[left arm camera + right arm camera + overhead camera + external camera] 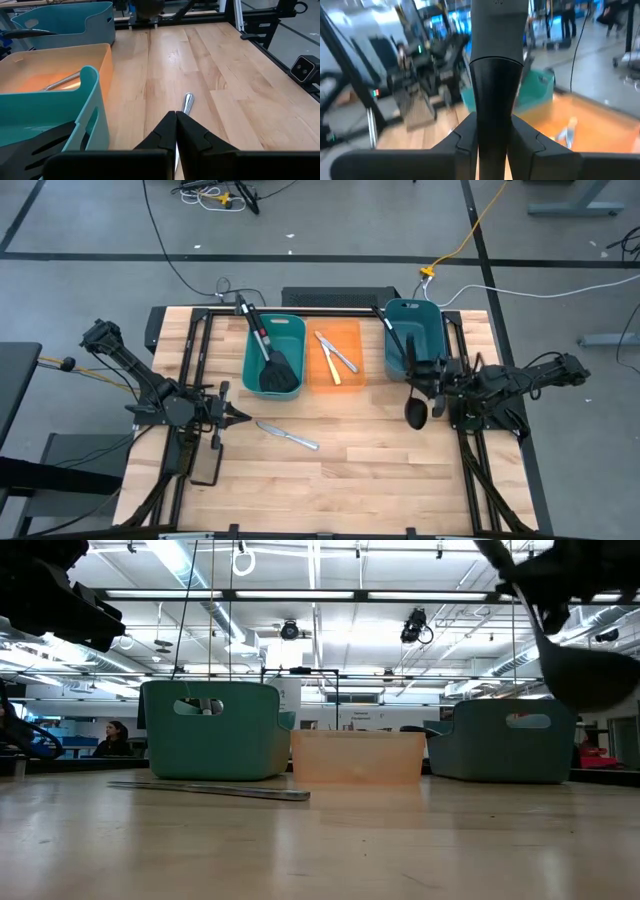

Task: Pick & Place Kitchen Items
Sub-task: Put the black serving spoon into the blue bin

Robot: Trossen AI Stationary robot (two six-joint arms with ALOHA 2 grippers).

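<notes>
Clamped between the right tool's point(492, 135) fingers, a black ladle point(416, 412) hangs lifted off the desk point(380, 460) beside the right teal bin point(415, 335). One silver knife point(288, 436) lies on the bare desk, just ahead of the clenched, empty left tool point(240, 416).

A black ladle point(412, 395) was held above the table; a silver knife point(287, 435) lay flat on the wood.
</notes>
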